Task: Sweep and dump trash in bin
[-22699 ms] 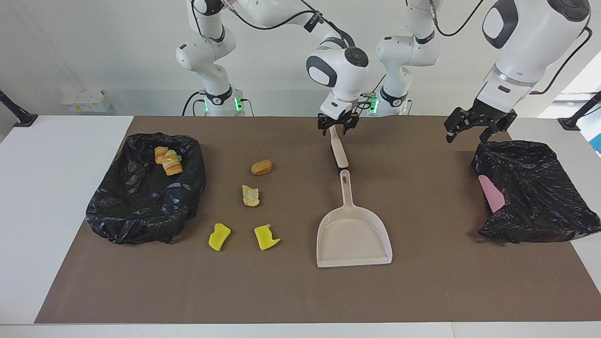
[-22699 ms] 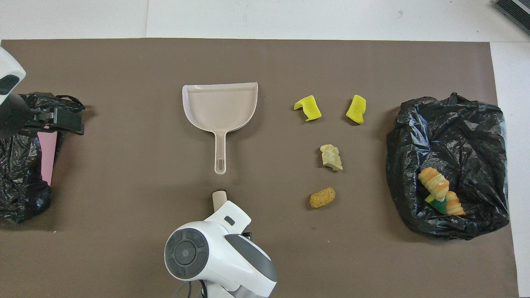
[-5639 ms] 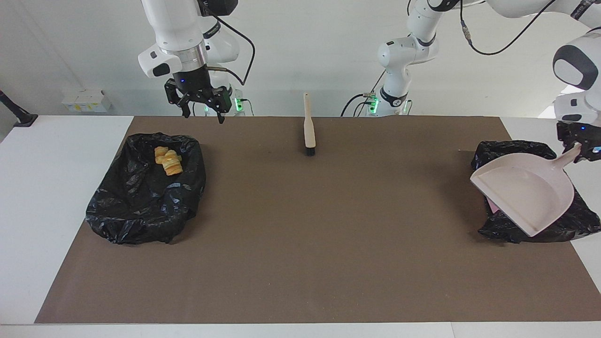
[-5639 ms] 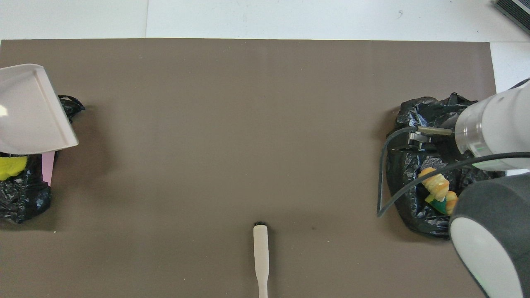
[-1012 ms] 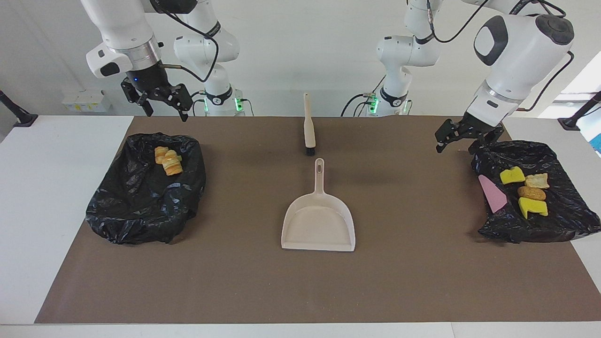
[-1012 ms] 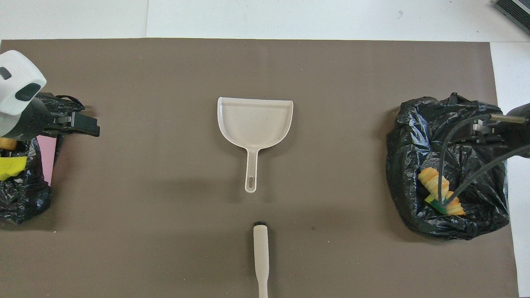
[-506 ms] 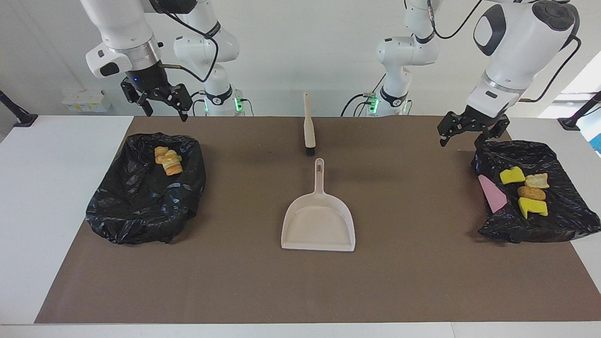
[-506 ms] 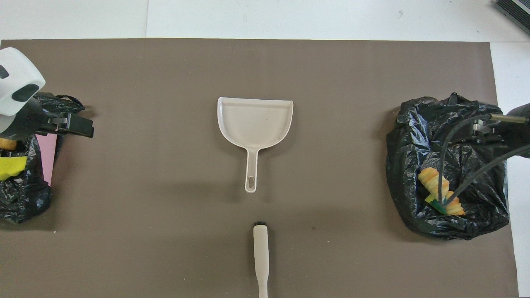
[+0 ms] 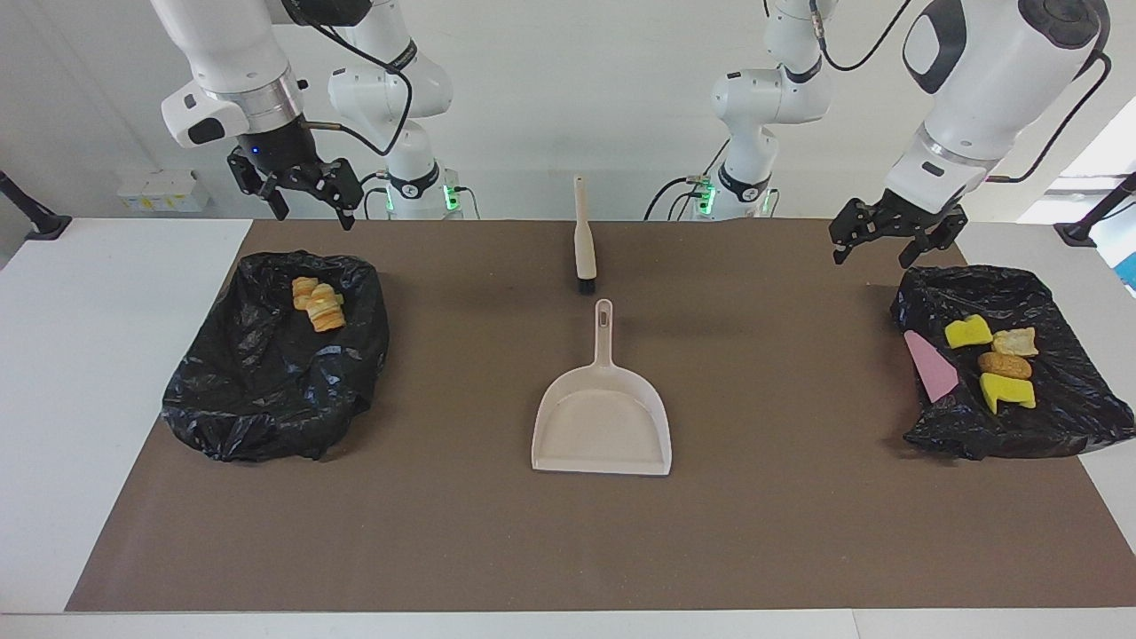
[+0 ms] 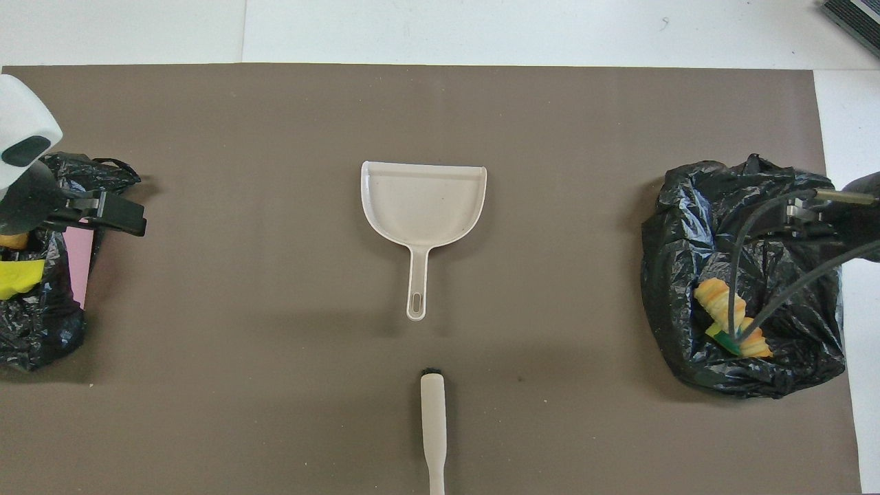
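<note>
Landmark: the dustpan (image 9: 602, 424) lies flat at the middle of the desk (image 9: 444, 532), empty, its mouth turned away from me.
Dustpan axis: the handle runs straight toward me, in line with the brush (image 9: 583, 240), which lies just nearer to me than the handle's end.
Trash: four chunks (image 9: 992, 359), yellow and tan, rest in the black bin bag (image 9: 1047, 417) well apart from the dustpan, toward my left arm's end. A flat pink piece (image 9: 930, 366) lies at that bag's edge.
Other bag: a second black bag (image 9: 266, 382), toward my right arm's end, holds orange-tan pieces (image 9: 318, 304).
Left pincer (image 9: 890, 236): open, empty, raised over the desk beside the trash bag's rim.
Right pincer (image 9: 302, 188): open, empty, raised above the second bag's nearer edge.
Judgement: no loose chunks show on the desk, so the sweeping looks done. Both arms are about equally far from the dustpan.
</note>
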